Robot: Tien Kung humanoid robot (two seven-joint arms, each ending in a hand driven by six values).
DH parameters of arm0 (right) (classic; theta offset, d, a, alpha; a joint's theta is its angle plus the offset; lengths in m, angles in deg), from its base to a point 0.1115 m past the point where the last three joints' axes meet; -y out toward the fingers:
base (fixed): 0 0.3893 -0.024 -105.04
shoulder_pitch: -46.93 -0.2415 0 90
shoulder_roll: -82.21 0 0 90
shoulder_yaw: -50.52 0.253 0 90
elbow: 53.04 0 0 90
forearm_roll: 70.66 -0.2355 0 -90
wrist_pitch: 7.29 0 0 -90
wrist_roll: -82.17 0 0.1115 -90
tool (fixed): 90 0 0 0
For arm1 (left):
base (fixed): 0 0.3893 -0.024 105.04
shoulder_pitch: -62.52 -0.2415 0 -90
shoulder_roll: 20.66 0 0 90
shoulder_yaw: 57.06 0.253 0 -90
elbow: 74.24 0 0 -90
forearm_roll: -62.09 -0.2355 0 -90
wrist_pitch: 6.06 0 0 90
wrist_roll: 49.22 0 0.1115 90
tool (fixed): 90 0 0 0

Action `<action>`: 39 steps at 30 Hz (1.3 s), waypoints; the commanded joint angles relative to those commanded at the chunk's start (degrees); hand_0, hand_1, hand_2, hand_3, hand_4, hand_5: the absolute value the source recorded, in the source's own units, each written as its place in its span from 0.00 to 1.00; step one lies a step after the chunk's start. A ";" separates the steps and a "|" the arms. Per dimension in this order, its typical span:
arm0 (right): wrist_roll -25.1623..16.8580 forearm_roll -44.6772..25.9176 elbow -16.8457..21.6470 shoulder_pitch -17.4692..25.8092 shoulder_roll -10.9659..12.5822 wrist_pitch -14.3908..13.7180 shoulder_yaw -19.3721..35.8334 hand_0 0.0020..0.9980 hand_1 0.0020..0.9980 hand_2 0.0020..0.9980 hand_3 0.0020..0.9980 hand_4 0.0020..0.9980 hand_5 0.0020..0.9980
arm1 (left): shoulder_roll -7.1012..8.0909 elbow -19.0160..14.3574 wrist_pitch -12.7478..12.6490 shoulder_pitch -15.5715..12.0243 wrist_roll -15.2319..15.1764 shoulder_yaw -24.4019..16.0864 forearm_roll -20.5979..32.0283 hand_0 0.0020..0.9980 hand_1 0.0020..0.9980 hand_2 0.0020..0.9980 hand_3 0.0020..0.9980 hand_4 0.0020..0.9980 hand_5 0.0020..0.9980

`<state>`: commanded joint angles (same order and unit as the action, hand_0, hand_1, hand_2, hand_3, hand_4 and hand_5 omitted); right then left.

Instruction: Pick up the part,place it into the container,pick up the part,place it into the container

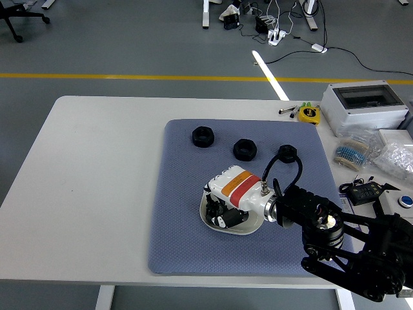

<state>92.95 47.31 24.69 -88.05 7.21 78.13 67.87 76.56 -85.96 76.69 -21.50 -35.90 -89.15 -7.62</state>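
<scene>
One view only: head cam, high on robot's side, facing fwd and down over the white table. Near edge runs along bottom; far edge, then grey floor w/ yellow line at top. Mid distance, whole blue mat fits. Right arm comes in bottom right.
</scene>
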 joint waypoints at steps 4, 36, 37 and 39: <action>-0.19 -0.06 -1.15 -0.11 -0.08 0.09 0.10 0.06 0.27 0.46 0.52 0.82 0.32 | 0.00 0.00 -0.05 0.22 -0.11 0.24 0.23 0.67 0.55 0.56 0.56 0.64 0.60; -0.50 -2.42 -2.70 -0.13 0.06 -0.31 0.77 0.06 0.29 0.49 0.52 0.82 0.33 | -0.07 0.04 -0.20 0.32 -0.36 0.53 0.97 0.67 0.55 0.56 0.56 0.64 0.60; -0.49 -2.43 -2.83 -0.09 0.04 -0.30 0.79 0.07 0.29 0.49 0.52 0.81 0.33 | -0.06 0.03 -0.20 0.32 -0.38 0.62 1.04 0.67 0.55 0.56 0.56 0.64 0.60; -0.50 -2.49 -3.01 -0.09 0.04 -0.30 0.82 0.07 0.29 0.49 0.52 0.81 0.33 | -0.05 0.04 -0.21 0.34 -0.39 0.59 1.06 0.67 0.55 0.56 0.56 0.64 0.60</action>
<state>92.45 44.82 21.68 -88.13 7.25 77.84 68.70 76.51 -85.92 76.49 -21.17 -36.29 -88.57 -6.55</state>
